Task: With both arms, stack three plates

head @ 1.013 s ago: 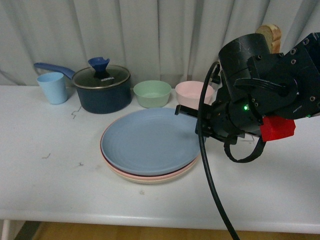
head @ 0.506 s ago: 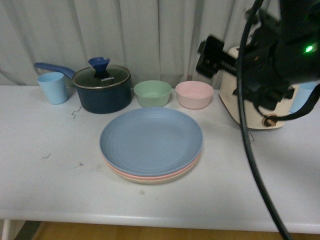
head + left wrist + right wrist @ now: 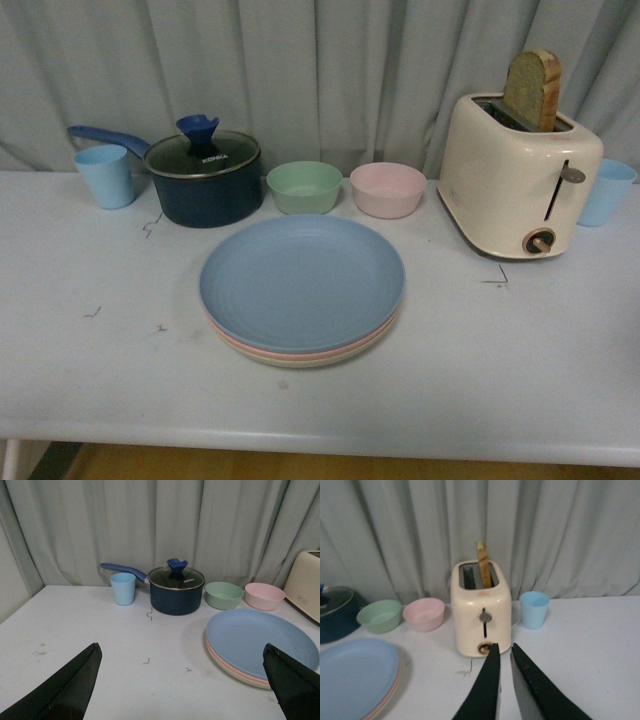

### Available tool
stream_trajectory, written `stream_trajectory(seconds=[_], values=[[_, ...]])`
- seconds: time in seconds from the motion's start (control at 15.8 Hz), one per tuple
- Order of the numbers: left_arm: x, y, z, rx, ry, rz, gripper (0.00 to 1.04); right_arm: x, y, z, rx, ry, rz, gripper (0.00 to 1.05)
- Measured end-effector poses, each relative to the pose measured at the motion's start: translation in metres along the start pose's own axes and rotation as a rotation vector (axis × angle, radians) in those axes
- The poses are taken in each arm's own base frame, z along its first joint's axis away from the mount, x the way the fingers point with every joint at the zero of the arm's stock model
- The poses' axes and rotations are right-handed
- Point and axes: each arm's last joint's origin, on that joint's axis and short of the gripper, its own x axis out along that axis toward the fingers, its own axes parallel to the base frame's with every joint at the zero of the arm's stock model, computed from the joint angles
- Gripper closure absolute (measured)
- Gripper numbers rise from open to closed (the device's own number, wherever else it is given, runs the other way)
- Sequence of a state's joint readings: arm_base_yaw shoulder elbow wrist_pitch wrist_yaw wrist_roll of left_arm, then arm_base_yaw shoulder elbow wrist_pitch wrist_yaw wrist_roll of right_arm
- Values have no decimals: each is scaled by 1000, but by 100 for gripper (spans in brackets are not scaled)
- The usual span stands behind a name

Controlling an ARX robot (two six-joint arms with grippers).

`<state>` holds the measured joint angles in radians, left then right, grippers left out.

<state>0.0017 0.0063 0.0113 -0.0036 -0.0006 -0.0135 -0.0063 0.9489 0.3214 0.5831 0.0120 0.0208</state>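
The three plates lie in one stack at the table's middle. The blue plate [image 3: 300, 278] is on top, the pink plate's rim [image 3: 300, 352] shows under it, and the beige plate's rim [image 3: 300, 362] is at the bottom. Neither arm shows in the front view. In the left wrist view my left gripper [image 3: 181, 649] is open and empty above the table, with the stack [image 3: 260, 639] beside one fingertip. In the right wrist view my right gripper [image 3: 504, 647] is shut and empty, facing the toaster, with the stack [image 3: 355, 675] off to one side.
Behind the stack stand a dark blue lidded pot [image 3: 203, 178], a light blue cup [image 3: 104, 175], a green bowl [image 3: 304, 186] and a pink bowl [image 3: 387, 188]. A cream toaster [image 3: 515, 180] with bread and another blue cup [image 3: 604, 192] stand at the right.
The right arm, which was low beside the stack's right edge, rose and withdrew out of the front view. The stack has not moved.
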Motion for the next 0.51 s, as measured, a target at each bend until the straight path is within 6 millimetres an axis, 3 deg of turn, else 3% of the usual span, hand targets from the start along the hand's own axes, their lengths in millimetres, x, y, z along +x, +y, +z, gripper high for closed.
stream_trajectory(seconds=[0.06,0.19,0.32,0.51], values=[[0,0,0,0,0,0,7,-20,1,-12,-7,9,17,102],[0,0,0,0,0,0,7,-54,0,-36,-15,14,18,103],[0,0,0,0,0,0,7,-75,-1,-55,-15,-6,18,103],[0,0,0,0,0,-1,7,-86,-1,-52,-15,-67,19,103]])
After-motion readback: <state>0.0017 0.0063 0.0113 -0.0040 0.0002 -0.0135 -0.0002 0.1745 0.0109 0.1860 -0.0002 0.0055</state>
